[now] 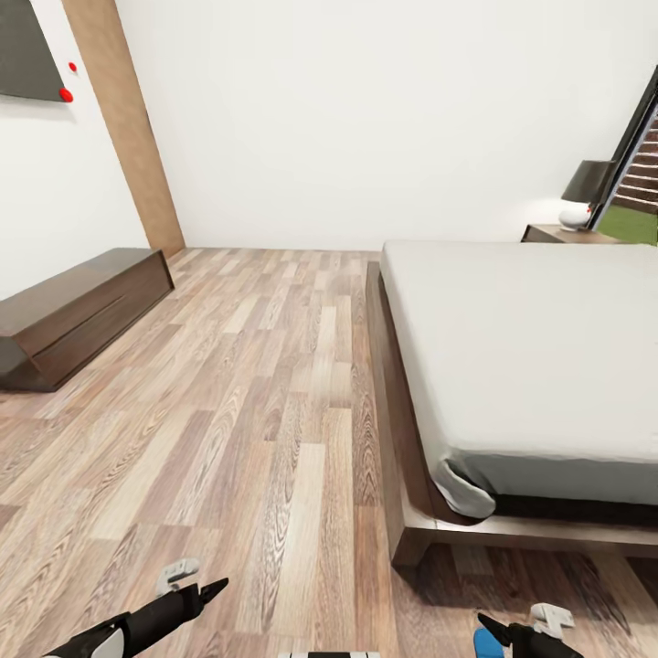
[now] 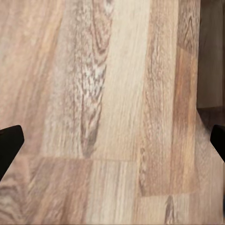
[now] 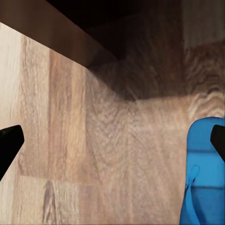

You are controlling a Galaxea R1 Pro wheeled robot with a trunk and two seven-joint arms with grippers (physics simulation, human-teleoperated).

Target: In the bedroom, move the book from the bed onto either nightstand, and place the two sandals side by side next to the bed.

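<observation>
The bed [image 1: 395, 429] fills the right side of the head view, a dark wooden frame under a bare off-white mattress [image 1: 539, 347]. A nightstand [image 1: 559, 235] stands at its far end by the window. One blue sandal [image 3: 205, 168] lies flat on the wood floor near the bed's foot corner, its edge showing beside my right gripper [image 1: 498, 629] as a blue patch [image 1: 487, 644]. My right gripper [image 3: 112, 140] hovers open over the floor, one finger above the sandal. My left gripper [image 1: 206, 587] is open over bare planks [image 2: 112, 140]. The book is out of view.
A low dark dresser [image 1: 73, 315] stands against the left wall. A lamp [image 1: 585, 192] sits on the nightstand. Wide wood-plank floor [image 1: 265, 384] runs between the dresser and the bed frame. The bed's corner leg [image 1: 411, 548] is close ahead of my right arm.
</observation>
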